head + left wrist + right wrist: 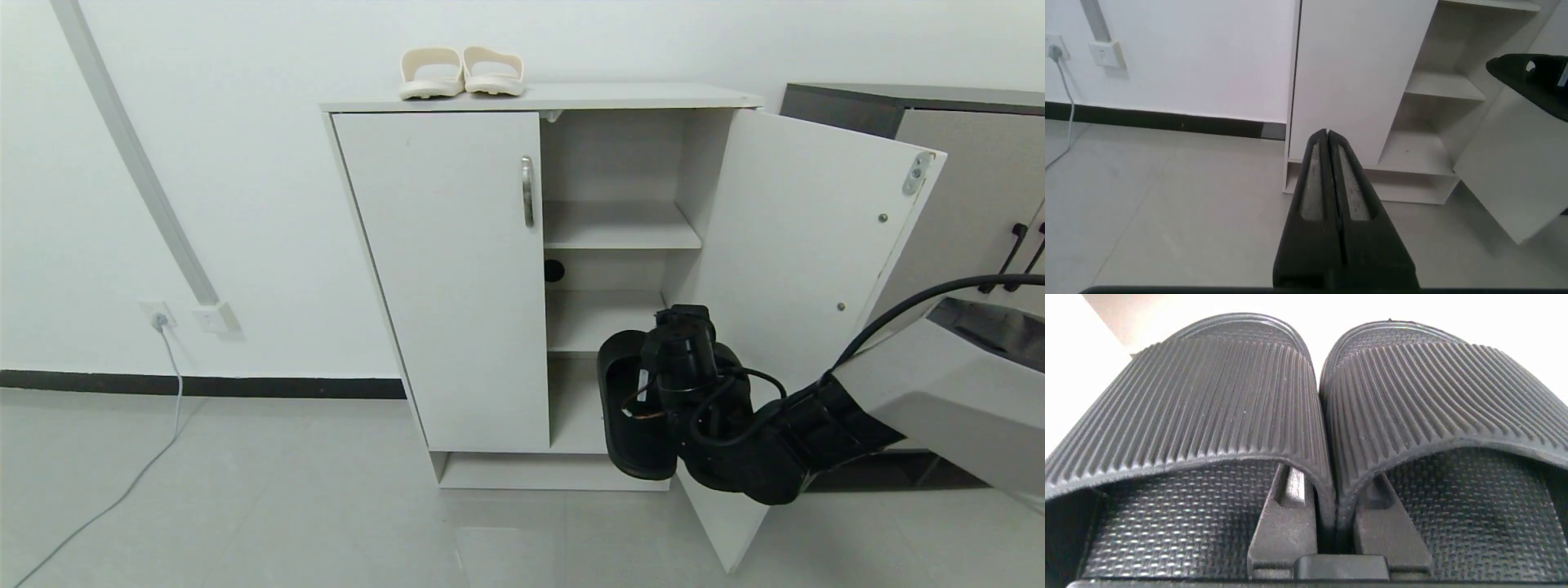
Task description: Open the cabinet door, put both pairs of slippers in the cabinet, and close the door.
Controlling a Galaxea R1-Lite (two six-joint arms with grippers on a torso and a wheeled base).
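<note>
- Grey tiled floor [245, 506] meets a white wall [245, 204]. At centre frame in the head view stands a white two-door wooden cabinet [441, 278] with its right door [800, 245] swung open.
- Right gripper [679, 347], lower right of centre, grips the pair of black ribbed rubber slippers [633, 408] in front of the lower shelves.
- The right wrist view shows its fingers [1286, 527] under the straps, pinching the slippers' touching inner sides.
- Left gripper [1328, 175] is pressed closed on nothing, above the floor.
- Pair of cream slippers [461, 72] lies on the cabinet top, upper centre-left.

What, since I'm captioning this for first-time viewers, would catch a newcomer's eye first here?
The black slippers, pinched together in the right gripper, hang before the lower shelves of the cabinet, whose right door stands swung open. The cream slippers sit side by side on the cabinet top, toward its left.
</note>
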